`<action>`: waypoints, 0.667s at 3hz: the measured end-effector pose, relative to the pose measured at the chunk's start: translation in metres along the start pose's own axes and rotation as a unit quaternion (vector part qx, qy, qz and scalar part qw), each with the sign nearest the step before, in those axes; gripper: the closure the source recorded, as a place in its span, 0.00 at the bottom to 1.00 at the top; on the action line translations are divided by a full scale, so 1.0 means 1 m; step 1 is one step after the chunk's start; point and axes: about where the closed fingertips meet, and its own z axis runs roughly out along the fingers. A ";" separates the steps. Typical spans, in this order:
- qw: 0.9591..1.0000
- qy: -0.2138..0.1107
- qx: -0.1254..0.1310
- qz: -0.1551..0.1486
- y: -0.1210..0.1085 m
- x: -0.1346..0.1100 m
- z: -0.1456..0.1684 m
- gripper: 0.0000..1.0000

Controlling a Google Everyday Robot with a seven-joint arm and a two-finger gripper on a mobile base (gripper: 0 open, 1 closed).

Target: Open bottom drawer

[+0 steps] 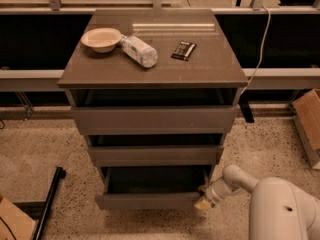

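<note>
The grey-brown cabinet has three stacked drawers. The bottom drawer is pulled out toward me, its plain flat front forward and its dark grey inside showing. The middle drawer and the top drawer sit further back. My gripper reaches in from the lower right on a white arm and is at the right end of the bottom drawer's front.
On the cabinet top lie a cream bowl, a plastic bottle on its side and a dark snack packet. A cardboard box stands at the right, another at the lower left. A black bar lies on the speckled floor.
</note>
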 end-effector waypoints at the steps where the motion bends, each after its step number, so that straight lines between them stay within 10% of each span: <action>1: 1.000 0.000 -0.002 0.000 0.000 0.000 0.002 0.44; 2: 1.000 0.000 -0.003 0.000 0.002 0.000 0.004 0.20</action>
